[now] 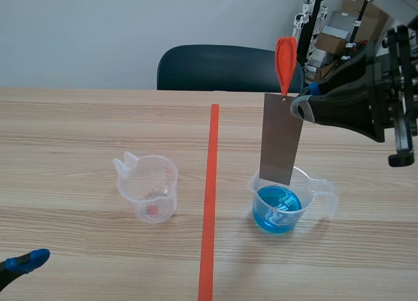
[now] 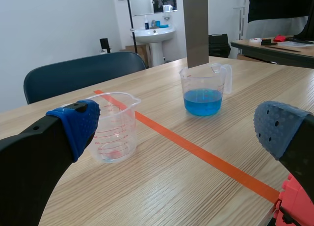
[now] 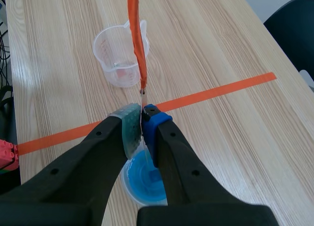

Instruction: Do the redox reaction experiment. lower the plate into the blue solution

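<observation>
A grey metal plate (image 1: 281,139) with an orange loop (image 1: 285,64) at its top hangs upright over the clear beaker of blue solution (image 1: 277,209). Its lower edge sits at about the beaker's rim. My right gripper (image 1: 302,106) is shut on the plate's top corner; in the right wrist view the plate's edge (image 3: 142,119) is pinched between the pads, with the blue solution (image 3: 143,181) below. The left wrist view shows the plate (image 2: 195,27) above the beaker (image 2: 203,90). My left gripper (image 1: 26,262) rests open low at the near left, holding nothing.
A second clear beaker (image 1: 149,188), with a trace of red at its bottom, stands left of the orange tape line (image 1: 209,196). A dark chair (image 1: 222,68) stands behind the table's far edge. Shelves and boxes (image 1: 339,33) are at the back right.
</observation>
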`<action>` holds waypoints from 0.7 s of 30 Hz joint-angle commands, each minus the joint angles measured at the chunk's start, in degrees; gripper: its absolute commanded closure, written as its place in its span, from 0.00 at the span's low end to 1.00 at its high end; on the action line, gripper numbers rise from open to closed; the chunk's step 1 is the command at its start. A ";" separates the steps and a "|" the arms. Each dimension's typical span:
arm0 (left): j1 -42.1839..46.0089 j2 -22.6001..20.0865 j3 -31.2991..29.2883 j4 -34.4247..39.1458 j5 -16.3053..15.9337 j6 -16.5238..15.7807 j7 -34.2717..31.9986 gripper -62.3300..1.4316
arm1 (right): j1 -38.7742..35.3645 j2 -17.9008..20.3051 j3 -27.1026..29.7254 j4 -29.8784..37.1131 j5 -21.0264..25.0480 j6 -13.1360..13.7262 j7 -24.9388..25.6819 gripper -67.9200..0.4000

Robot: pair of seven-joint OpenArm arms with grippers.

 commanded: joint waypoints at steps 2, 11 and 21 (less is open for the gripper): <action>0.13 0.09 -0.22 0.26 -0.42 -0.13 -0.31 0.00 | -0.42 -0.42 0.70 -0.11 -1.07 0.66 0.59 0.99; 0.13 0.07 -0.22 0.26 0.00 -0.11 -0.17 0.00 | -1.86 -4.37 0.70 -1.51 -6.12 0.66 0.85 0.99; 0.13 -0.07 -0.22 0.26 3.76 -0.09 -0.15 0.00 | -1.86 -7.21 0.68 -5.99 -10.93 0.66 3.87 0.99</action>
